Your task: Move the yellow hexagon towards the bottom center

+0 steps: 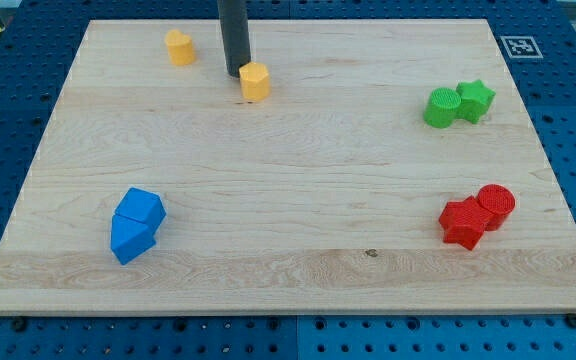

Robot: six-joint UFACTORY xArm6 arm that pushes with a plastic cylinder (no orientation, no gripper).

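My tip [235,73] rests on the wooden board [288,270] near the view's top, just to the left of the yellow hexagon [255,81] and touching it or very nearly so; I cannot tell which. I carry no pincer, only this straight dark rod, so nothing opens or clamps here.

The yellow hexagon sits in the upper part of the board, a little left of centre. A second yellow block [179,47], its shape hard to make out, stands further toward the view's top left, apart from both my tip and the hexagon.

Below the hexagon the middle of the board shows bare wood down to the bottom edge. Two blue blocks [135,224] huddle together at the lower left, touching each other. At the right, a green cylinder [442,107] and a green star [476,100] stand pressed side by side, and lower down a red cylinder [496,203] touches another red block [462,222]. All these pairs lie well off to the sides.
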